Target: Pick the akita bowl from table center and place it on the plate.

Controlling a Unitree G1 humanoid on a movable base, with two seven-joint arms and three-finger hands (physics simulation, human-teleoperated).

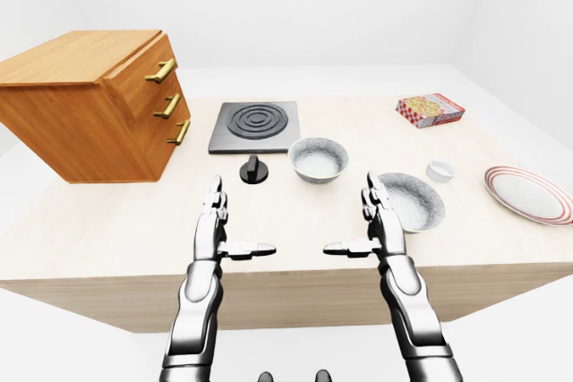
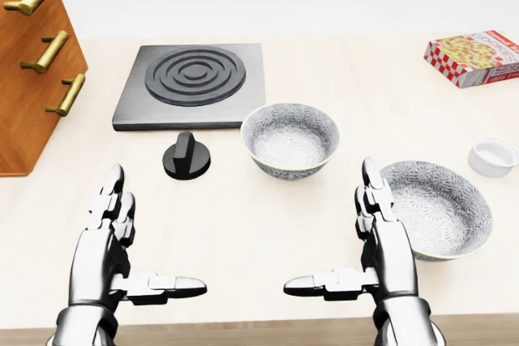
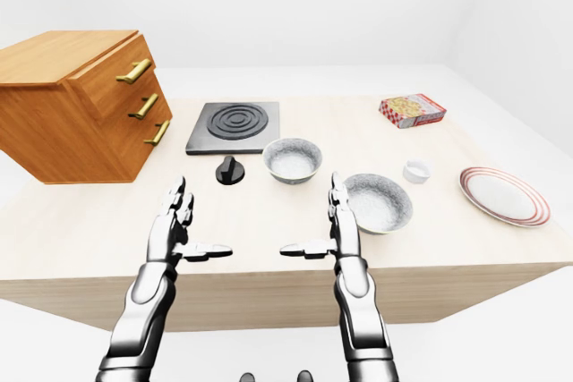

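Observation:
The akita bowl (image 2: 290, 139), grey-patterned with a white inside, stands upright at the table's centre, just right of the black hob. The white plate (image 1: 530, 193) with red rim rings lies near the table's right edge. A second, wider patterned bowl (image 2: 438, 208) sits between them. My left hand (image 2: 154, 237) and right hand (image 2: 328, 228) hover over the table's near edge, both open with fingers straight and thumbs pointing inward, holding nothing. The right hand is below and right of the akita bowl, close beside the wider bowl's left rim.
A wooden drawer cabinet (image 1: 89, 100) stands at the left. A black hob plate (image 1: 256, 124) and a black knob (image 1: 254, 170) lie left of the akita bowl. A small white ramekin (image 1: 440, 170) and a red-checked box (image 1: 430, 110) are on the right.

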